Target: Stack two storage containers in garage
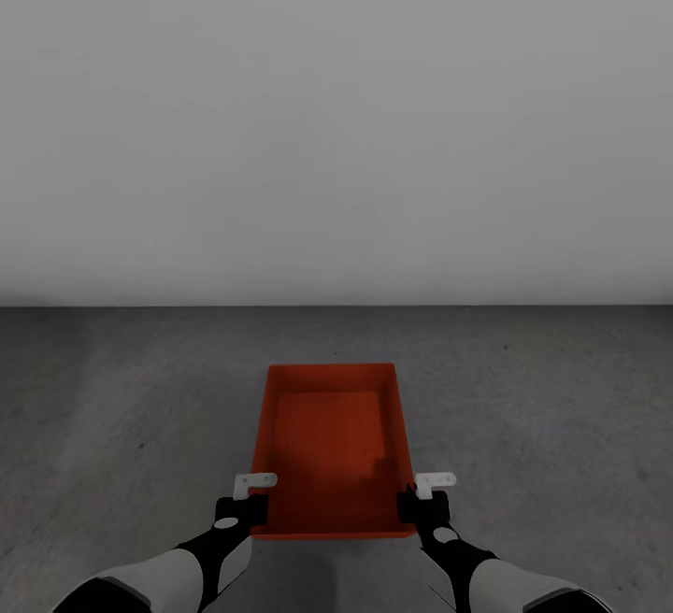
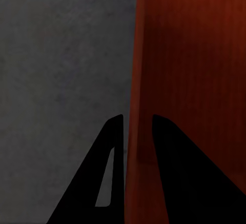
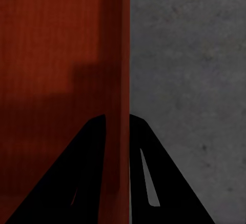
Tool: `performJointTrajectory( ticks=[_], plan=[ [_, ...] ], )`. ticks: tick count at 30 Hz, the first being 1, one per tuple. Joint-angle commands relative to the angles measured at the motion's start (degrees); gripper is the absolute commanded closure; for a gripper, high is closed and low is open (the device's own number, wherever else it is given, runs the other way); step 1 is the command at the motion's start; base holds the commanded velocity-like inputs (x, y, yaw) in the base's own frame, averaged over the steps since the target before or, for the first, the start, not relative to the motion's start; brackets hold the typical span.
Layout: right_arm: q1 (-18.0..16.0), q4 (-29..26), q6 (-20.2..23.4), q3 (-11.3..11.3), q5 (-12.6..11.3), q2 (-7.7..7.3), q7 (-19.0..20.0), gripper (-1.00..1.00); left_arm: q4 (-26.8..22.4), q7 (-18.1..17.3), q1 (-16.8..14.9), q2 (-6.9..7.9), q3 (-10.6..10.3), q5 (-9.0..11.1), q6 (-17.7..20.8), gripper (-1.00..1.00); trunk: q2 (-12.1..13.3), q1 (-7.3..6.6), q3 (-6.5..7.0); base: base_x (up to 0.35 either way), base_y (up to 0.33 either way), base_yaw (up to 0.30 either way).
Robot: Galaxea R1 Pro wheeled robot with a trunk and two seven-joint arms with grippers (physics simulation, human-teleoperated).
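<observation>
A: Garage, pale wall ahead. Where's the bin (image 1: 329, 449) rel. to the arms?

B: Dead centre betw. them, over the grey floor (image 1: 131, 389), well short of the wall (image 1: 336, 118). Long axis runs straight away from the robot toward the wall. Left gripper (image 1: 254, 482) on the bin's left long wall, right gripper (image 1: 433, 482) on its right long wall, both near the bin's near end. Neither arm nearer; grip looks symmetric.

A: Jaws?

B: Left wrist view: left jaws straddle the bin's wall (image 2: 134, 80), one finger outside over the floor, one inside, with a sliver of gap still showing, so prob. clamped but not certain. Right wrist view: right jaws straddle the other wall (image 3: 120, 55), with a gap still showing on the inner side.

A: Resting or carried?

B: Can't tell for sure; bin sits low, level w/ the floor. No 2nd bin in shot.

A: Next move hinges on?

B: My read: keeping both walls level while lowering straight down, then parting the jaws outward off each wall.
</observation>
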Motion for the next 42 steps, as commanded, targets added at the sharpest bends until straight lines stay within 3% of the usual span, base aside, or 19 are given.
performJointTrajectory(
  ticks=[1, 26, 42],
  plan=[
    [0.01, 0.11, 0.06, -1.21, 0.23, 0.03, 0.07, 1.0, -0.07, 0.78, -0.07, 0.39, 2.47, 0.41, -3.61, 1.0, -0.43, 0.22, -0.22, 0.0, 0.0, 0.0],
    [0.01, 0.11, 0.02, -1.21, 0.23, 0.03, 0.08, 1.0, -0.07, 0.78, -0.07, 0.4, 2.47, 0.43, -3.61, 1.0, -10.46, 5.71, -4.71, 0.0, 0.0, 0.0],
    [0.01, 0.11, 0.06, -1.21, 0.23, 0.03, 0.08, 1.0, -0.07, 0.78, -0.07, 0.41, 2.47, 0.47, -3.61, 1.0, -10.46, 5.71, -4.71, 0.0, 0.0, 0.0]
  ],
)
